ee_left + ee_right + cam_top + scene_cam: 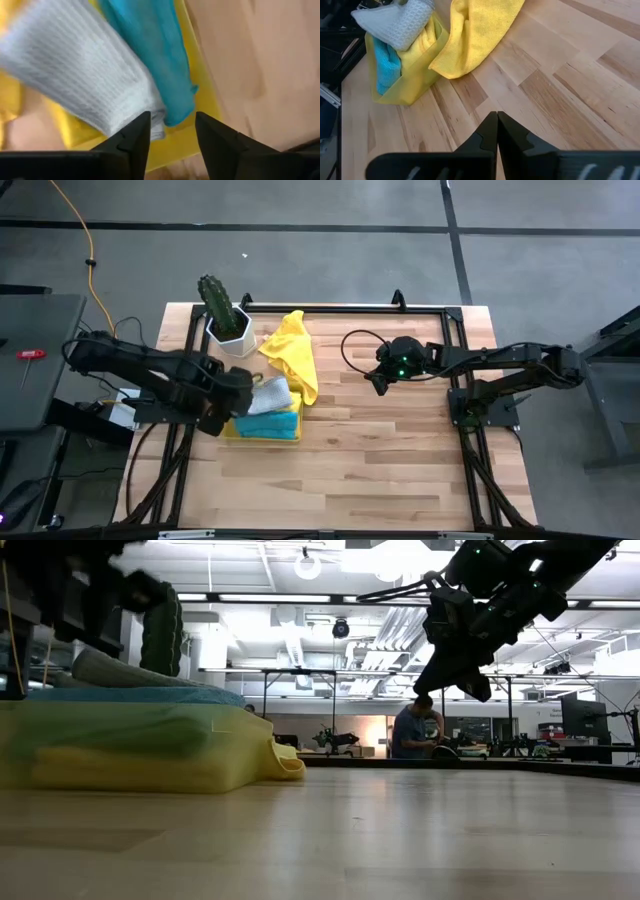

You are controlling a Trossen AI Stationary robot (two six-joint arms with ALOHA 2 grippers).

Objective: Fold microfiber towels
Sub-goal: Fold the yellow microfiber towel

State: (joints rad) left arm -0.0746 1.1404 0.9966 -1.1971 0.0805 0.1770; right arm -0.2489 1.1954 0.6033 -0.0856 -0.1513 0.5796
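Observation:
A folded grey towel point(269, 395) lies on top of a turquoise towel point(277, 422) inside the translucent yellow tray point(262, 436) at the table's left. A loose yellow towel point(291, 352) lies spread on the wood beside the tray's far right side. My left gripper point(172, 120) is open above the grey towel's point(75, 65) near end, pointing steeply down, with nothing between its fingers. My right gripper point(497, 116) is shut and hangs above bare wood right of the middle point(381, 385), well clear of the towels.
A cactus in a white pot point(226, 322) stands just behind the tray at the far left. A black frame point(440, 311) runs around the table's edge. Bare wood point(380, 460) lies at the near middle and right. A person point(410, 730) sits far off in the room.

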